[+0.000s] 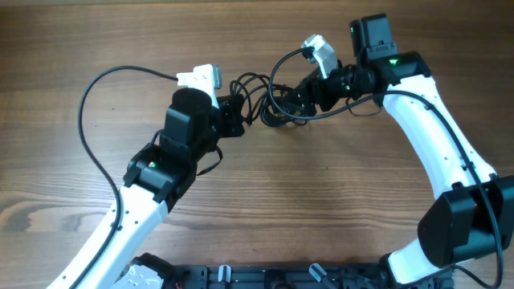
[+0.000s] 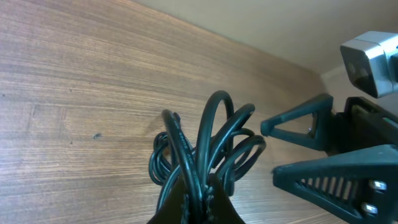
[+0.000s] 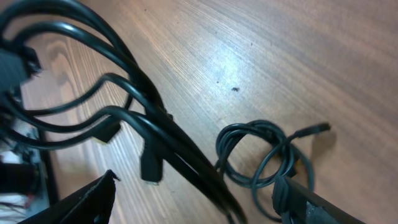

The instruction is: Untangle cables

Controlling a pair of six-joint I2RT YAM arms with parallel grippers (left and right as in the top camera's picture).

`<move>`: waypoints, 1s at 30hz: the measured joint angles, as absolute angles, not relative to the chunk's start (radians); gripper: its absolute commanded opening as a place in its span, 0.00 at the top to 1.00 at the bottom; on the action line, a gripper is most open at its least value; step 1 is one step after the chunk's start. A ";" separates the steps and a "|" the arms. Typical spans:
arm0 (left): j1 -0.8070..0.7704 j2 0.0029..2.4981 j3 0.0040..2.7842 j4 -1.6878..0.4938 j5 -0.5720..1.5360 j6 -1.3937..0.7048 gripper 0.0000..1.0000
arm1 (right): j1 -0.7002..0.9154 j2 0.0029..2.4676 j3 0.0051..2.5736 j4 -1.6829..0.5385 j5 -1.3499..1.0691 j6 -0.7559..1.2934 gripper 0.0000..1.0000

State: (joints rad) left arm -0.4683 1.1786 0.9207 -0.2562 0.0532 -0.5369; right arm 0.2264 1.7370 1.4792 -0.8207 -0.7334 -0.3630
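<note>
Arms reach inward; left end effector (image 2: 196, 204) pinches cables (image 2: 198, 174), right end effector (image 2: 270, 151) spread wide beside them.

The left arm (image 1: 120, 229) and the right arm (image 1: 438, 140) have glossy white links joined by black housings; a thick black wire (image 1: 82, 120) loops off the left one; a small green light (image 1: 393, 61) shows on the right one. The right claw (image 2: 270, 151) has matte black triangular fingers (image 2: 311, 121) with ribbed lattice and silver screws; a white-grey camera (image 2: 373, 59) sits above.
</note>
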 measured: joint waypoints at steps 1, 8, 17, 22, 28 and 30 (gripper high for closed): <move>-0.464 1.157 0.921 -0.272 0.064 -0.563 0.96 | 0.226 1.737 1.479 -0.821 -0.734 -0.409 0.18; -0.350 1.081 0.921 -0.297 0.353 -0.624 0.96 | 0.234 1.797 1.479 -0.745 -0.891 -0.781 0.89; -0.305 1.093 0.921 -0.332 0.083 -0.639 0.96 | 0.262 1.814 1.479 -0.762 -0.878 -0.273 0.96; -0.339 1.163 0.924 -0.449 -0.159 -0.804 0.96 | 0.344 1.814 1.480 -0.898 -0.656 0.110 0.96; -0.387 1.433 0.963 -0.590 -0.252 -1.171 0.96 | 0.361 1.818 1.481 -0.951 -0.513 0.163 0.96; -0.409 1.516 0.973 -0.586 -0.257 -1.245 0.96 | 0.361 1.826 1.480 -0.950 -0.472 0.169 0.96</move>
